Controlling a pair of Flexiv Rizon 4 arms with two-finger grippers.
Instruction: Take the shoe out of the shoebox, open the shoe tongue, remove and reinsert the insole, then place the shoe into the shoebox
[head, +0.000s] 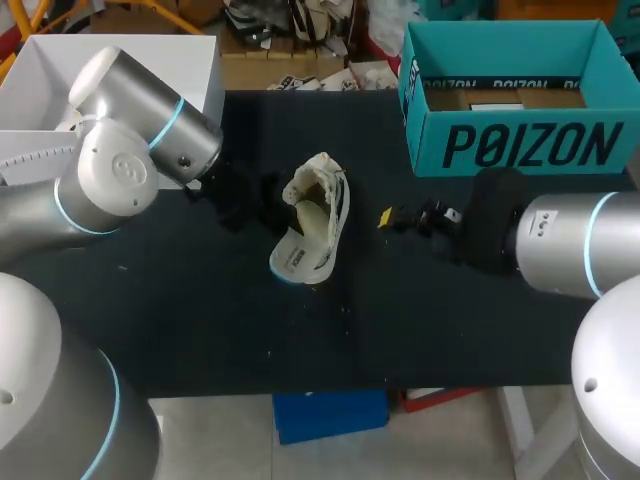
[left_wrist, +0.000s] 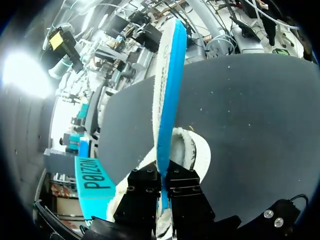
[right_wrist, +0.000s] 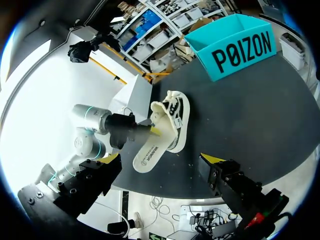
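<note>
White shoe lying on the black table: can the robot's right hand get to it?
Probably yes. The right hand is open beside the white fabric shoe, with only bare black table between them. The left hand grips the white-and-blue insole from the other side.

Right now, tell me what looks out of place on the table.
The insole sticks partly out of the shoe, pinched edge-on in the left pincer. The shoe stands upright on its sole, outside the shoebox. Nothing looks spilled or damaged.
</note>
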